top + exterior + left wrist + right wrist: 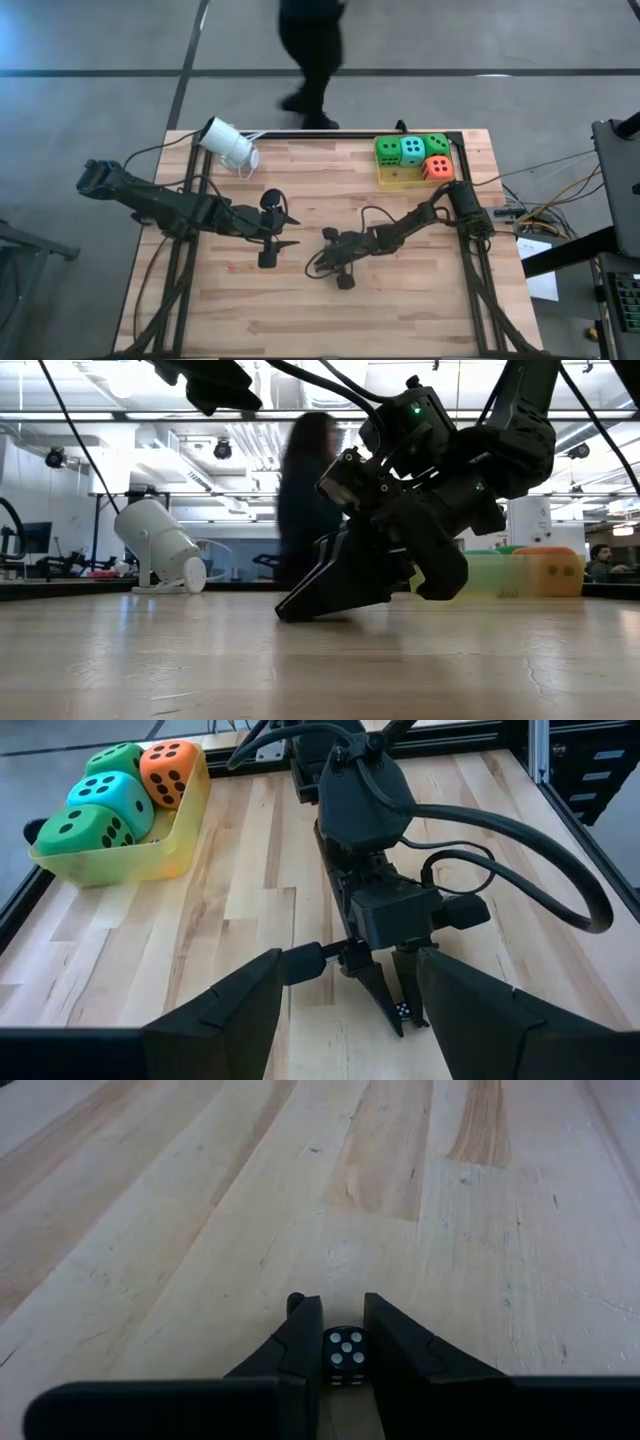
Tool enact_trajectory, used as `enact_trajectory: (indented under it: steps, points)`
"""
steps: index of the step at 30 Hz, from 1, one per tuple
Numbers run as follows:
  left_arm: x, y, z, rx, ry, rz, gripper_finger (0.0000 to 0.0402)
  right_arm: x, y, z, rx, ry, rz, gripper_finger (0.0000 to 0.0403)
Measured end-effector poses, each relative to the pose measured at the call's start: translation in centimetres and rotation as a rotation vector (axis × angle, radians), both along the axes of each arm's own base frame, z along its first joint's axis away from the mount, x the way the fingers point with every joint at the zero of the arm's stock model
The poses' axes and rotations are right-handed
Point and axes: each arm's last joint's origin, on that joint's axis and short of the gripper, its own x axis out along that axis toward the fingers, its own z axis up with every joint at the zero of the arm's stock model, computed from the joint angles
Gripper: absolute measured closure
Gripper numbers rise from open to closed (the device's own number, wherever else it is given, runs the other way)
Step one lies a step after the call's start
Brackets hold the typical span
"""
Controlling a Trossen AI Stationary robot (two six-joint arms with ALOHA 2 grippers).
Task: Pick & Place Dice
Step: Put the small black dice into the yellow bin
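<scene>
Small black die (345, 1353) with white pips is sitting pinched between right claw (343, 1342) fingers, down on the desk (200, 1230) mid-board. Left claw (272, 228) is hovering wide nearby. 4 coloured dice (412, 153) are resting in yellow tray (397, 180), far corner.

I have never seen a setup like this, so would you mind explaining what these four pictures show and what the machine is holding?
This is a two-armed robot at a wooden table. One picture looks down from above, one looks level across the tabletop, and two come from cameras on the arms' wrists. The right gripper is down at the table's middle, closed on a tiny black die with white pips. The left gripper waits beside it, open and empty. In the far right corner a yellow tray holds four big soft dice: two green, one teal, one orange. A white camera lies at the far left, and a person walks past behind.
</scene>
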Motion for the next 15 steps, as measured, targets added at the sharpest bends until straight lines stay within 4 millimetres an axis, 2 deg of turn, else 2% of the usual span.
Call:
enact_trajectory:
  steps: [9, 15]
  points:
    - [0.0, 0.0, 0.0, 0.0, 0.0, 0.0, 0.0167, 0.0, 0.0, 0.4, -0.001, -0.007, 0.005, 0.0349]
    - [0.0, 0.0, 0.0, 0.0, 0.0, 0.0, 0.0165, -0.3, 0.1, 1.3, -0.014, -0.004, 0.02, 0.0349]
